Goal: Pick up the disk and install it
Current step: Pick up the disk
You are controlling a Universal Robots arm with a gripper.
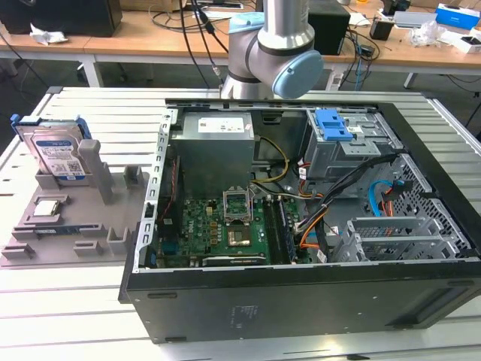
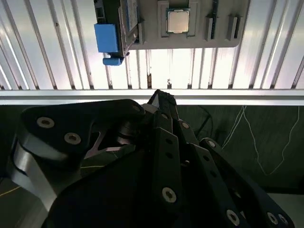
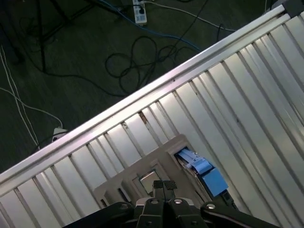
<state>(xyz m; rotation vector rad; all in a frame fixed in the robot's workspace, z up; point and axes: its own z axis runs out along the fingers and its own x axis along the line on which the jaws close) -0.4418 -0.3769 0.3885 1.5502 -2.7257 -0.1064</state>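
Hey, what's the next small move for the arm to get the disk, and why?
Probably move the gripper toward the disk: the disk stands untouched in the gray holder beside the computer case, and the gripper is shut, empty and apart from it.

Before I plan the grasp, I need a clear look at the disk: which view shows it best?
The exterior view: the disk leans in the grey holder with its labelled face visible. Both wrist views catch it nearly edge-on, mostly its blue frame.
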